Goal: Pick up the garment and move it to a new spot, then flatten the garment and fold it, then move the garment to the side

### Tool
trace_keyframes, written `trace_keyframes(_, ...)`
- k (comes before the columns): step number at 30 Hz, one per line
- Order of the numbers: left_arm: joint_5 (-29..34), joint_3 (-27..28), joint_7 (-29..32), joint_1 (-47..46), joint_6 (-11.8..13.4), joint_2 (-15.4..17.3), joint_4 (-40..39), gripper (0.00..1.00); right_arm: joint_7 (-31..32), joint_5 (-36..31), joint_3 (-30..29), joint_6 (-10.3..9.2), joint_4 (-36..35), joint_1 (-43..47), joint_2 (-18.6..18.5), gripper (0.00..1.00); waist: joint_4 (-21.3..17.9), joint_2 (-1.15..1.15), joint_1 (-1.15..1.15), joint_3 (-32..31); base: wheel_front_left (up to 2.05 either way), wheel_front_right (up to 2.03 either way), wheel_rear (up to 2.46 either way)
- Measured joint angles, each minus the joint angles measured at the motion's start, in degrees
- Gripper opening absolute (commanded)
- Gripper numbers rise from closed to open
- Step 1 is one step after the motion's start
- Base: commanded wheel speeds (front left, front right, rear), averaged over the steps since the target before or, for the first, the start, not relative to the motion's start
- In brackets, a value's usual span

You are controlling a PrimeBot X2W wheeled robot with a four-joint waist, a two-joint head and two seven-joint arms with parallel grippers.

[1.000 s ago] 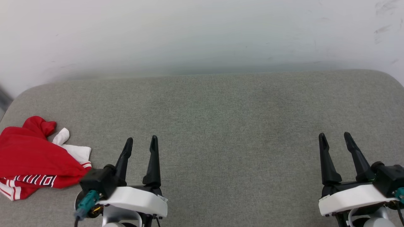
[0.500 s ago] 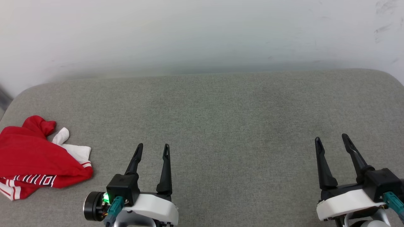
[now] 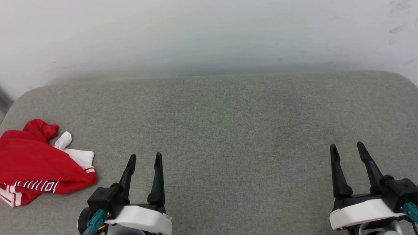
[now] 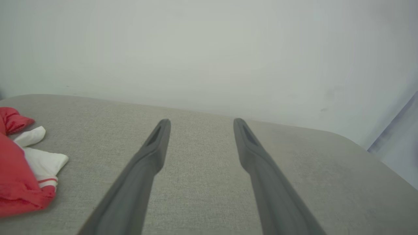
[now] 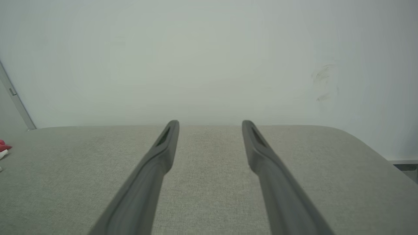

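A red jersey-style garment (image 3: 36, 163) is lying in a crumpled heap on the grey cushion (image 3: 228, 124), off to the left of the left gripper (image 3: 145, 156) and well apart from the right gripper (image 3: 346, 145). Both grippers are hovering well above the near side of the bare cushion. Their fingers are standing moderately apart, holding nothing and pointing toward the pale wall (image 3: 209, 32).

The task appears to be sitting at its first step, with the pick-up not yet begun. The next move is probably calling for the left arm to swing out to its own left, drop onto the heap and pinch a raised fold.

The garment is too bunched to show a true long axis, and its far-left side is running out of the head view. As it lies, the heap seems to be lying to the left of the left gripper's line of reach. A white sleeve (image 3: 78, 156) is poking toward that gripper, and striped trim (image 3: 36, 186) is running along the near side.
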Motion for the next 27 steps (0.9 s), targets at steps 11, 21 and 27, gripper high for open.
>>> trace_keyframes(11, 7.2, 2.4, -1.4, 1.7, -5.5, -1.4, 4.4, 1.0, -1.5, -1.5, 0.1, 0.0, 2.6, 0.1, 0.0, 1.0, 0.0, 0.0, 0.0, -0.4, 0.0, 0.0, 0.0)
trace_keyframes(21, 9.0, 1.6, -2.5, 1.7, -5.1, -1.5, 3.8, 1.0, -2.5, -4.5, 1.4, 0.0, 2.0, 0.4, 0.0, 1.0, 0.1, 0.0, 0.0, -0.4, 0.0, 0.0, 0.0)
trace_keyframes(27, 5.9, 2.5, -2.6, 1.9, -5.6, -1.5, 4.2, 1.0, -2.7, -1.7, 2.2, 0.0, 2.3, 0.7, 0.0, 1.0, 0.1, 0.0, 0.0, -0.5, 0.0, 0.0, 0.0)
